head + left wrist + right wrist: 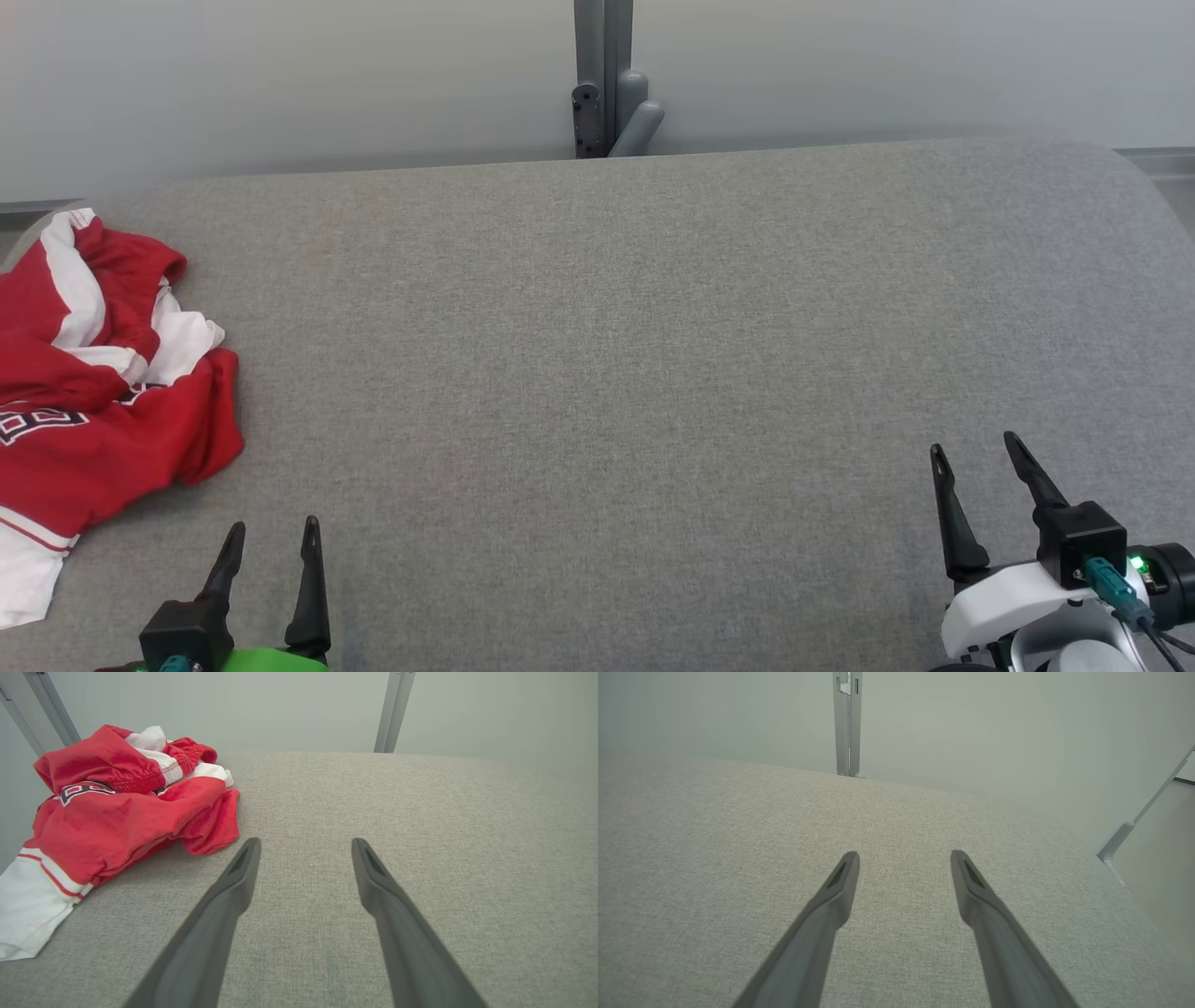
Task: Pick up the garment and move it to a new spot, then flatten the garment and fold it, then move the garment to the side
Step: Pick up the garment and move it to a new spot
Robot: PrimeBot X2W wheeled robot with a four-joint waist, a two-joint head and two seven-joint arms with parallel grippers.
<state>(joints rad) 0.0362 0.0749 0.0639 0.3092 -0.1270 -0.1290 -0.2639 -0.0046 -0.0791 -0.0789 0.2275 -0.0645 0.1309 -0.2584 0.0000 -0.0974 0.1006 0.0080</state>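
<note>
Grey table (607,355); crumpled red-white garment (103,392) at far left edge, near left gripper (271,530), untouched. Right gripper (976,448) well apart. Both grippers spread, empty.

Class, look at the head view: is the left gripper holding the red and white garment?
No: the left gripper stands open with nothing between its fingers, apart from the crumpled garment on the grey surface.

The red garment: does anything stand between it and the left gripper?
Nothing visible does. The garment lies crumpled at the left edge of the grey surface, and only bare surface separates it from the open left gripper, which holds nothing.
</note>
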